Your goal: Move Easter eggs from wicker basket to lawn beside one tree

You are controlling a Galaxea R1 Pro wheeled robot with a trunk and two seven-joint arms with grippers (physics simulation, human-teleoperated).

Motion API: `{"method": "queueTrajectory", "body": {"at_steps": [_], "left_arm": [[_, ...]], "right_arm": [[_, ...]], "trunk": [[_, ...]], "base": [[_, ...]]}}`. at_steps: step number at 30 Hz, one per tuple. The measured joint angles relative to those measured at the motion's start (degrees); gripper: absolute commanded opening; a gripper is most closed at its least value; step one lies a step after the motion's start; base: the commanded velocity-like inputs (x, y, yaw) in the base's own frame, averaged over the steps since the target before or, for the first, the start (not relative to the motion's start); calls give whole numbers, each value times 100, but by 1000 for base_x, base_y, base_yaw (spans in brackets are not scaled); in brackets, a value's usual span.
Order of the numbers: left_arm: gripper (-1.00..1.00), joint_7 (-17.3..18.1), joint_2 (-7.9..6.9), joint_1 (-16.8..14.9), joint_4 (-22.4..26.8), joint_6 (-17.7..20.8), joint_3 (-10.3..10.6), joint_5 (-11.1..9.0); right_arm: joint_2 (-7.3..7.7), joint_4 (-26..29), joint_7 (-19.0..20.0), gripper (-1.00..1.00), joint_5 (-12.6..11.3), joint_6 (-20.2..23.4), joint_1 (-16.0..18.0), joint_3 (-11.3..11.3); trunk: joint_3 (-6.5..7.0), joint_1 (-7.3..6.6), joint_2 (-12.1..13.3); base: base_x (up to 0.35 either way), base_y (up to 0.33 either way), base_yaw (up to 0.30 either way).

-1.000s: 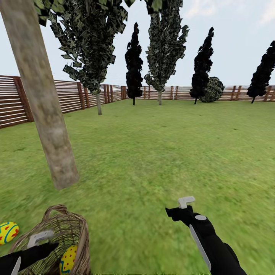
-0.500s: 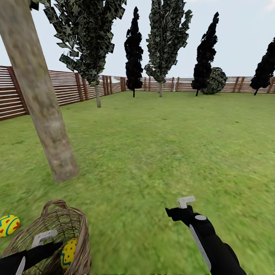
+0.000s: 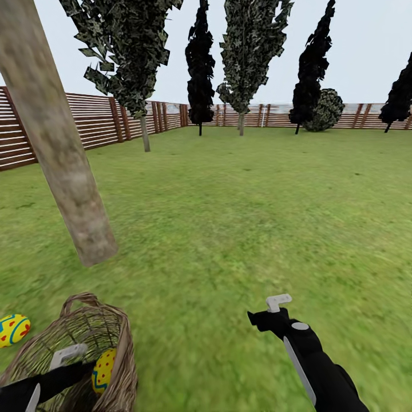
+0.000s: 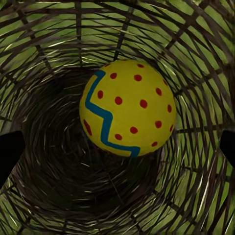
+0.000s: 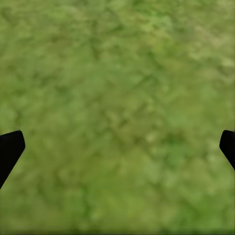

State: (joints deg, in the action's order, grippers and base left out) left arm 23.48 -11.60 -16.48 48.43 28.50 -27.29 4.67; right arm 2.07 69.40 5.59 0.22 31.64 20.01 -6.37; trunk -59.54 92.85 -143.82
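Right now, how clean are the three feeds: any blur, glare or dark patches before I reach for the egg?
Head view: mottled green lawn smeared near the arms, pale leaning trunk soft, no cast shadows. Left wrist view: yellow red-dotted egg sharp and evenly lit, brown wicker basket bottom very dark. Right wrist view: grass blurred, no glare.

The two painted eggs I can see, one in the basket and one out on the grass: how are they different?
The egg in the basket sits down inside the wicker basket, with the left claw open just above it; the egg on the grass lies bare on the lawn, beside the basket and not far from the tree trunk. The basket egg is half hidden by weave in the head view; the other shows plainly. Both are yellow with red dots and blue zigzag.
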Motion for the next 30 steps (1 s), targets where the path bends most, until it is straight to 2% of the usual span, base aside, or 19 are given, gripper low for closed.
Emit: {"method": "queueTrajectory", "body": {"at_steps": [10,19,23,30], "left_arm": [[100,8,12,0,124,36,-39,-6],[100,9,29,0,85,44,-24,-7],[100,2,107,0,82,44,-25,-12],[100,0,132,0,81,44,-27,-6]], "right_arm": [[4,-4,0,100,0,-1,0,-2],[0,-10,0,100,0,5,-1,-7],[-12,-15,0,100,0,5,0,-7],[-25,-28,0,100,0,5,0,-13]], "trunk": [[0,0,0],[0,-1,0],[0,0,0],[0,0,0]], "base": [[8,0,0],[241,0,0],[26,0,0],[2,0,0]]}}
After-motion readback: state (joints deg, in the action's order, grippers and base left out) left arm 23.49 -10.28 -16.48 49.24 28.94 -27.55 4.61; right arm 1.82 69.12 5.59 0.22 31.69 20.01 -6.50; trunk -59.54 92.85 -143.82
